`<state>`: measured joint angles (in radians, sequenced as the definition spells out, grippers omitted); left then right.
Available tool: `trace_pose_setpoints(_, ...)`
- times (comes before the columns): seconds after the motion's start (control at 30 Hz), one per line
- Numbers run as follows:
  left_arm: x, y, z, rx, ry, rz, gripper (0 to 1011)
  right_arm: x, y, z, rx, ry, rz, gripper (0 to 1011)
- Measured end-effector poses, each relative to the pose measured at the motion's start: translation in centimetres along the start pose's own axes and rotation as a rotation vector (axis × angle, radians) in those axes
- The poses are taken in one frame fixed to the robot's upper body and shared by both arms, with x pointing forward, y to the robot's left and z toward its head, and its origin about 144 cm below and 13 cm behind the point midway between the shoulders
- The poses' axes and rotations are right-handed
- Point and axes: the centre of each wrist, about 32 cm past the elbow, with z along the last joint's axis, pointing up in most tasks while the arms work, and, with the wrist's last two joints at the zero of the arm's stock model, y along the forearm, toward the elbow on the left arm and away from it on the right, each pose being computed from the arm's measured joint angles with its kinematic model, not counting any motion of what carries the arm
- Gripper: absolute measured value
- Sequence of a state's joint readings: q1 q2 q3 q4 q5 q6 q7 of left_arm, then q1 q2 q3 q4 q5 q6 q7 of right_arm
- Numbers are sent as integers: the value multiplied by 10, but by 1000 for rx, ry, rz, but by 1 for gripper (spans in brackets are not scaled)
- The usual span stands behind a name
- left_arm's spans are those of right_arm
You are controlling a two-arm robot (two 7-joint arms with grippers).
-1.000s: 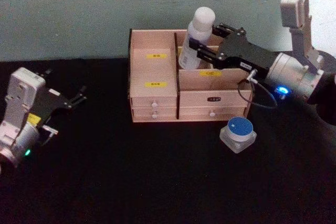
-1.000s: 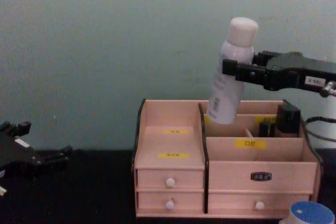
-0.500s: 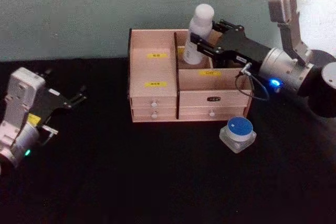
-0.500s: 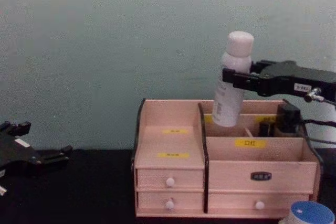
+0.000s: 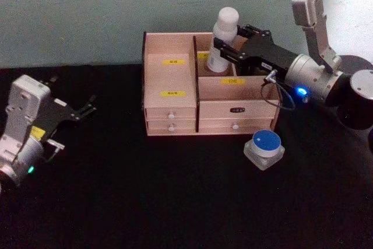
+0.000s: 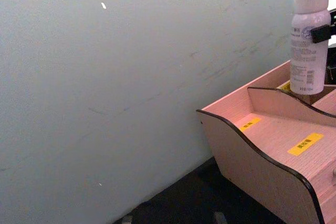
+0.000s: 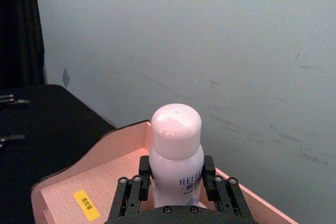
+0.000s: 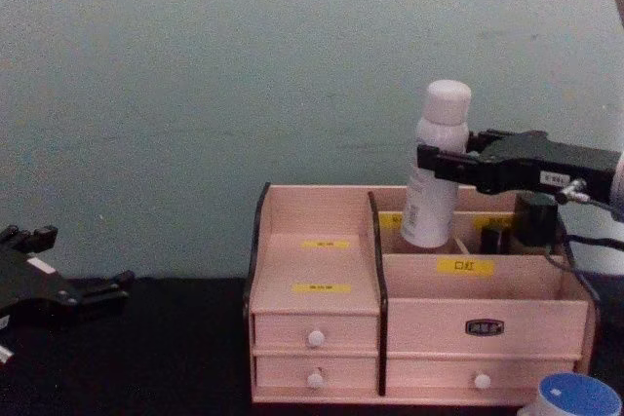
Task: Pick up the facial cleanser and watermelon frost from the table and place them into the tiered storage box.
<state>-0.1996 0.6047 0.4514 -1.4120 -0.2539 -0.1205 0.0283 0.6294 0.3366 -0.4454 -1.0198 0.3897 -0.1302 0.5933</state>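
Right gripper (image 7: 176, 174) pinches the facial cleanser (image 8: 429, 207) just below its cap, holding it nearly upright; its base hangs just above the rear compartment beside the tall divider of the tiered storage box (image 5: 172, 77), which stands at the table's (image 5: 175, 202) back edge; placing looks nearly done; next, lower, then let go cleanly; watermelon frost (image 5: 265, 147) sits by the box's front right corner; left gripper (image 8: 70, 262), fingers spread, idles near the table's left edge.

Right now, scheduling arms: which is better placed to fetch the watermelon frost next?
Right. The right gripper holds the facial cleanser at the tiered storage box, near the watermelon frost; the left gripper sits far left.
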Motion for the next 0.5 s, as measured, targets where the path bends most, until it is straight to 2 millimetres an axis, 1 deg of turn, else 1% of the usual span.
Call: trace_pose_setpoints(0.5,0,0,0,0,0,0,1001,2,8,-11,-56,15,-8,591)
